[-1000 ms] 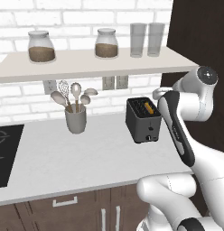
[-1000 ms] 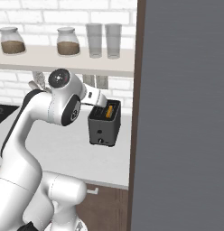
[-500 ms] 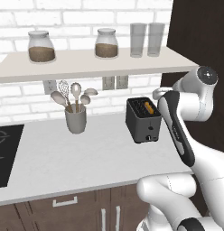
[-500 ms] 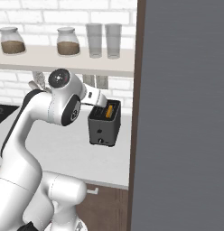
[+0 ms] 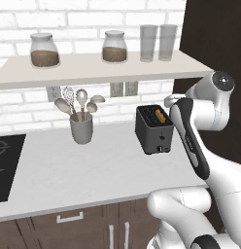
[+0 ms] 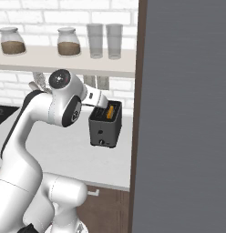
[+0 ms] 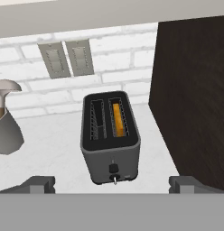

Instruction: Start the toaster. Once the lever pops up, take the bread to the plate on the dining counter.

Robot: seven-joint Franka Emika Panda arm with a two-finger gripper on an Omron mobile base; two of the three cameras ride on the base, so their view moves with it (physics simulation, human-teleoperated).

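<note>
- Toaster straight ahead of and below the end effector, centred between the two fingertips in the hand view, front panel with lever and knob facing the camera.
- Long axis of toaster and slots running away from the end effector, toward the brick wall with two outlets.
- Bread in the right-hand slot, glowing orange, sticking up above the slot; left slot empty.
- Lever low on the front face, at mid-width; likely next move a forward-and-down approach to that face, as a judgement only.
- One arm only, reaching from the right in the left base view, forearm passing just beside the toaster.
- End effector spread wide apart, holding nothing, touching nothing; clear gap between fingertips and toaster.
- Toaster standing on the grey table, near its right end, beside a dark tall cabinet.
- Utensil cup well apart to the left on the same table; not part of the job.
- Shelf above with jars and glasses, close overhead; some risk of the arm brushing it, judged from the tight space.
- Plate and dining counter yet to be reached; task at its opening step.
</note>
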